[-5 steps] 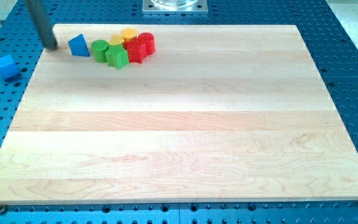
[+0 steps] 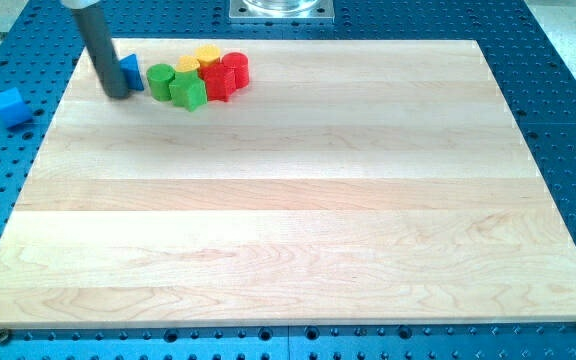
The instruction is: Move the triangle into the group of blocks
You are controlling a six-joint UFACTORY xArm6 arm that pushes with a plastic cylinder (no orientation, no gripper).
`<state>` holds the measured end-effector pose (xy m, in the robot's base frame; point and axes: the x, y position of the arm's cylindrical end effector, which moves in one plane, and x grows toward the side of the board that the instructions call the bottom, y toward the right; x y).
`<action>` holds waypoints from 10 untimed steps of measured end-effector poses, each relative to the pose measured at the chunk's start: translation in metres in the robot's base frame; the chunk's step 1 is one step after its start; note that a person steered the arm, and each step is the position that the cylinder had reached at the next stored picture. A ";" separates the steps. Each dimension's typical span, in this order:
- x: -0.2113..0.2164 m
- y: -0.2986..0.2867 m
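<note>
The blue triangle [image 2: 132, 72] sits near the view's top left on the wooden board [image 2: 288, 200], partly hidden behind my rod. My tip [image 2: 118, 95] rests on the board just left of and slightly below the triangle, touching or nearly touching it. Right of the triangle is the group: a green cylinder [image 2: 160, 79], a green star-like block [image 2: 188, 91], a yellow block [image 2: 206, 56], another yellow block [image 2: 187, 65], a red block [image 2: 219, 82] and a red cylinder [image 2: 235, 67]. A narrow gap separates the triangle from the green cylinder.
A blue cube [image 2: 8, 105] lies off the board on the blue perforated table at the view's left. A metal mount [image 2: 281, 9] stands at the view's top centre. The board's left edge is close to my tip.
My rod has moved right and down, from left of the triangle to right against it, now covering its left part. The triangle has shifted slightly right towards the green cylinder.
</note>
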<state>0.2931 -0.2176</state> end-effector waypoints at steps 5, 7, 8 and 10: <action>-0.040 0.009; -0.054 0.001; -0.043 0.023; -0.085 0.037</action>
<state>0.2083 -0.1805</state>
